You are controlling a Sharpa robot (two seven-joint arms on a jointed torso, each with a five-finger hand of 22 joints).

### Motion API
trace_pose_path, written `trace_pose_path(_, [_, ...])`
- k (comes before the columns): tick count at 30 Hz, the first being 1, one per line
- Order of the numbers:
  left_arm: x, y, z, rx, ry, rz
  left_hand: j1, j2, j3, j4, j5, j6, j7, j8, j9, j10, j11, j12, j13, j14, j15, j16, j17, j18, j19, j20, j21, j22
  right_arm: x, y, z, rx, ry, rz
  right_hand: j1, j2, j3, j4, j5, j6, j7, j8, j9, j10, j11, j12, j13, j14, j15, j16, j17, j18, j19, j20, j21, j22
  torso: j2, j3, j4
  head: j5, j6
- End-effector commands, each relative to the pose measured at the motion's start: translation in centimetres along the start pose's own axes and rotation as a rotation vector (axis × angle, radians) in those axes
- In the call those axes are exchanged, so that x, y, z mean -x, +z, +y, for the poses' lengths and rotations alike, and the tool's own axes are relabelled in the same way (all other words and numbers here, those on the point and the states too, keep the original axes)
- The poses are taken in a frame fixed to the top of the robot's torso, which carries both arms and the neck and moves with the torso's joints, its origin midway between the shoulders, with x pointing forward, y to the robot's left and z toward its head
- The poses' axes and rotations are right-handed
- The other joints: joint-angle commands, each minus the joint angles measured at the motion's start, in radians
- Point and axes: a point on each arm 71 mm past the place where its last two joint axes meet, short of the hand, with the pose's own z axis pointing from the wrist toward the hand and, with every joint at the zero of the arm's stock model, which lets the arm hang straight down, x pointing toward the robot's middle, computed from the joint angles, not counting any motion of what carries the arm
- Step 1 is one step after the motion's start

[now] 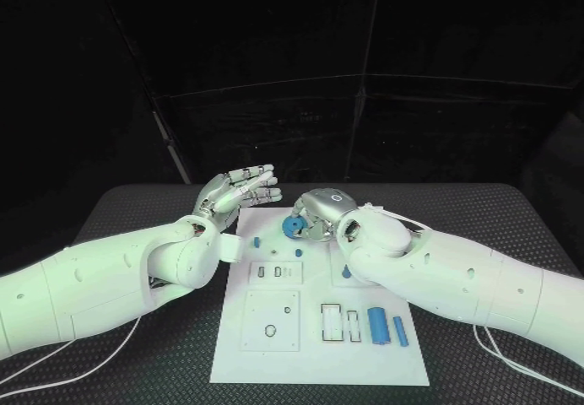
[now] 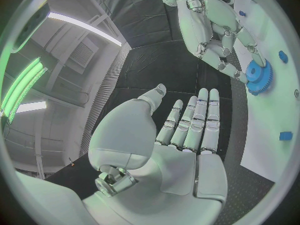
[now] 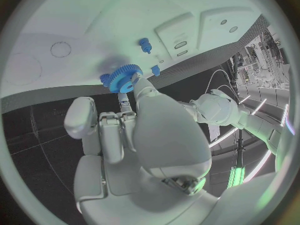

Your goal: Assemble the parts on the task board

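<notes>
One blue gear (image 1: 294, 225) pinched at right hand's (image 1: 321, 211) fingertips over board.

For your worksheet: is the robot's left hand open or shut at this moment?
Open. The left hand holds nothing, fingers straight and apart, raised beside the board.

From the head camera my right hand (image 1: 322, 211) covers part of the blue gear (image 1: 294, 225), so I can't tell how its fingers meet it. My right arm hides the task board's (image 1: 274, 363) right edge near its middle. The small blue parts (image 1: 256, 241) look like short pegs.
</notes>
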Motion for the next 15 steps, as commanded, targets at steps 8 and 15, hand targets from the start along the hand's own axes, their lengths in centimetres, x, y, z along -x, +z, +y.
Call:
trace_pose_path(8, [-0.21,0.04,-0.18,-0.010,-0.003,0.008,0.010,0.000,0.000,-0.006,0.004,-0.003,0.094,0.000,0.000,0.002,-0.001,-0.002,0.000,0.007,0.003,-0.002,-0.002,0.020,0.011,0.000,0.007,-0.002,-0.50,0.87,0.52,0.028,-0.081,0.004,-0.021,-0.003,0.008,0.000,-0.001,0.052,-0.032,-0.016,-0.003,0.025,-0.004,0.000,0.133,0.103,-0.004,0.006,0.244,-0.017,0.005,-0.003,0.002,0.000,0.000,0.0016,-0.0016,0.004,-0.004])
trace_pose_path(15, [-0.22,0.05,-0.17,-0.010,-0.003,0.008,0.010,0.000,0.000,-0.006,0.004,-0.003,0.094,0.000,0.000,0.002,-0.001,-0.002,0.000,0.007,0.003,-0.002,-0.002,0.020,0.011,0.000,0.007,-0.002,-0.79,1.26,0.71,0.027,-0.089,0.019,-0.043,-0.020,0.010,0.002,-0.012,0.030,-0.021,-0.046,-0.006,0.014,0.005,-0.011,0.119,0.103,0.004,0.006,0.244,-0.018,0.003,0.003,0.001,-0.002,-0.001,0.0019,-0.0022,0.004,-0.005])
